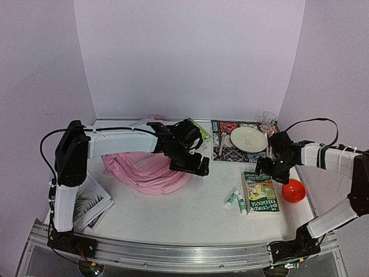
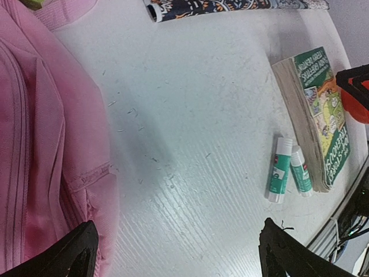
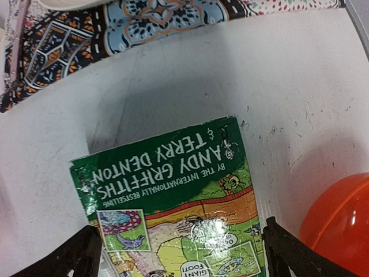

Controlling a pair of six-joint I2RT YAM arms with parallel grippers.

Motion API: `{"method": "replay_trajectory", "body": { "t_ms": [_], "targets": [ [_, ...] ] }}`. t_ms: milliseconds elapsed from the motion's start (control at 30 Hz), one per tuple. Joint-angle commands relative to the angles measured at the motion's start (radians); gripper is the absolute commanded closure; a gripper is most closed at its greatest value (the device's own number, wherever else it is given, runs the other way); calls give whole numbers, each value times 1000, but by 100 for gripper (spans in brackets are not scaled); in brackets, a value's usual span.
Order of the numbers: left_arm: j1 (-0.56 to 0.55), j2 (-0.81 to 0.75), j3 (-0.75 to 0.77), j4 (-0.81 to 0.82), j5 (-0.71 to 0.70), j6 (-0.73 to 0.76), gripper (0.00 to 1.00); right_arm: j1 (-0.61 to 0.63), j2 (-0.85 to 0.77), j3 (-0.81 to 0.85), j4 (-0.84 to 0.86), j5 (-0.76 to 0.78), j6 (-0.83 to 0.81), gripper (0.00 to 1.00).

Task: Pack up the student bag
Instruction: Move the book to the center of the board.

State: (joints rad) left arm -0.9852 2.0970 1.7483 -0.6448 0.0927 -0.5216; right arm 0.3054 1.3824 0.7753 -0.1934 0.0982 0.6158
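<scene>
- The bag (image 1: 144,170) looks soft, limp and light; likely to sag, so pinch a seam fold.
- Left end effector (image 2: 176,254) is wide and empty; right end effector (image 3: 181,257) is wide over the book (image 3: 173,190).

Two robot arms reach over a white bench (image 1: 190,209). The left hand (image 1: 195,165) hangs at the right edge of the pink student bag (image 1: 144,170), which lies slumped on the bench's left side. The right hand (image 1: 268,167) hovers above the far end of a green paperback (image 1: 260,192). Two glue sticks (image 1: 236,200) lie just beside the book, an orange ball (image 1: 293,190) on its other side. Behind, a plate (image 1: 248,139) rests on a patterned mat (image 1: 222,128).
</scene>
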Motion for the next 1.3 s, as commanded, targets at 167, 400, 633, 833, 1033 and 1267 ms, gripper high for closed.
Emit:
{"method": "replay_trajectory", "body": {
  "t_ms": [167, 400, 633, 833, 1033, 1267],
  "targets": [
    [15, -34, -157, 14, -63, -7, 1, -6, 162, -9, 37, -91, -22, 2],
    [16, -104, -307, 21, -57, -59, 1, 28, 249, 57, 105, -205, -21, 2],
    [15, -141, -287, 30, -38, -102, 1, 105, 329, 193, 136, -250, 15, 2],
    [10, -95, -144, 36, 27, -121, 1, 115, 287, 228, 128, -236, 18, 2],
    [0, -44, -28, 36, 48, -98, 3, 54, 101, 81, 95, -192, 15, 2],
    [0, 31, 57, 34, 76, -74, 3, 27, 39, -41, 71, -182, 5, 2]
  ]
}}
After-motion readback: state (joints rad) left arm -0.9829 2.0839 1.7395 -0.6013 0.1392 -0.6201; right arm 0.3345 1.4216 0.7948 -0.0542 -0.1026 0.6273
